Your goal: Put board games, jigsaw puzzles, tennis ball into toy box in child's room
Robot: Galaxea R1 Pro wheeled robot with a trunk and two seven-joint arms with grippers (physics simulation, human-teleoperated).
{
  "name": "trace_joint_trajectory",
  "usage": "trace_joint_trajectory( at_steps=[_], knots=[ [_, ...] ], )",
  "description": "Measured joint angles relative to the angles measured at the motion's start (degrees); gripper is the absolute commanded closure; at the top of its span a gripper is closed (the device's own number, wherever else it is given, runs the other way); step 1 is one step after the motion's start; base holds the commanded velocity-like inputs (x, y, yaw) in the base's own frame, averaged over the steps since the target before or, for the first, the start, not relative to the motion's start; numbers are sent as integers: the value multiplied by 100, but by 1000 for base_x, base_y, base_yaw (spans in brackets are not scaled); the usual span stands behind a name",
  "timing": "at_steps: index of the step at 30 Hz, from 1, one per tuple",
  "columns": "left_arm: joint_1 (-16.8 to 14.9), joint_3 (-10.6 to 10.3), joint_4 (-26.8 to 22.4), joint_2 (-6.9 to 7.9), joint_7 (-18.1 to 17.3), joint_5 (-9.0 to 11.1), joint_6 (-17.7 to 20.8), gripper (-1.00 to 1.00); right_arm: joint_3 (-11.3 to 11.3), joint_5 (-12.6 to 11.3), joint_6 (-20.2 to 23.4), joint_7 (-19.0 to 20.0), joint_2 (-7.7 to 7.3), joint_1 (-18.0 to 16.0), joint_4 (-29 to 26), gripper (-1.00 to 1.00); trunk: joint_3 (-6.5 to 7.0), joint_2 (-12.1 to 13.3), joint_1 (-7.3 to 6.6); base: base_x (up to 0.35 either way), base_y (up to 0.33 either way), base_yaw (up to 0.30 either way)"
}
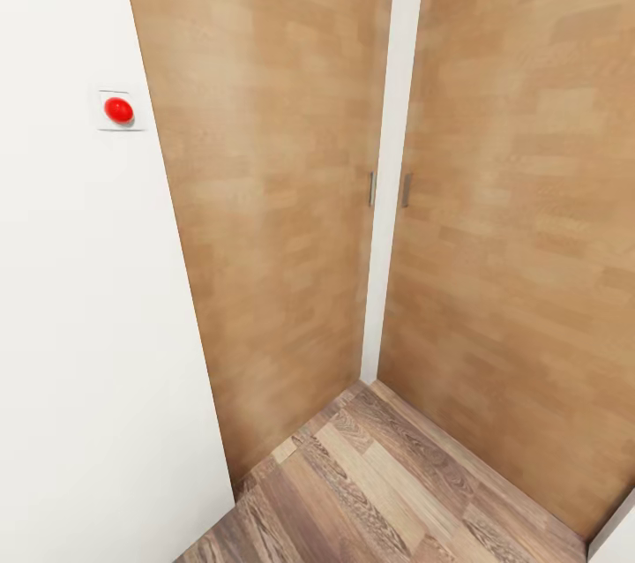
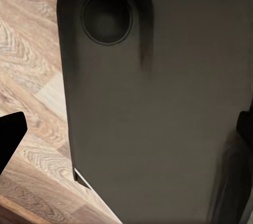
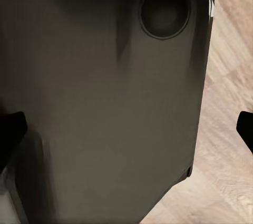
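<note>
I am on my way and face a corner with two closed wooden doors (image 1: 273, 192). In the left wrist view, my left gripper (image 2: 126, 129) hangs over my own dark body panel (image 2: 153, 108). Its black fingertips (image 2: 10, 135) sit far apart at the frame's edges with nothing between them. The right wrist view is similar: my right gripper (image 3: 126, 129) is open over the dark panel (image 3: 105, 103), one fingertip (image 3: 9, 129) at each side.
A white wall (image 1: 79, 325) stands close on the left, carrying a small plate with a red button (image 1: 118, 109). Each door has a slim metal handle (image 1: 371, 189), and a white strip (image 1: 388, 192) runs between them. Wood plank floor (image 1: 379, 492) lies ahead.
</note>
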Motion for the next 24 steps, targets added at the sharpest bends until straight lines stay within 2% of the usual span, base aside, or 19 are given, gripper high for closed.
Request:
trace_joint_trajectory(
  at_steps=[15,24],
  knots=[
    [0,-4,0,-2,0,0,0,-100,-14,-60,-7,-2,-33,0,0,-100,0,0,0,0,0,-2],
    [0,-6,-1,-3,0,0,0,-100,-28,-81,-15,-3,-21,1,0,-100,0,0,0,0,0,-188]
  ],
)
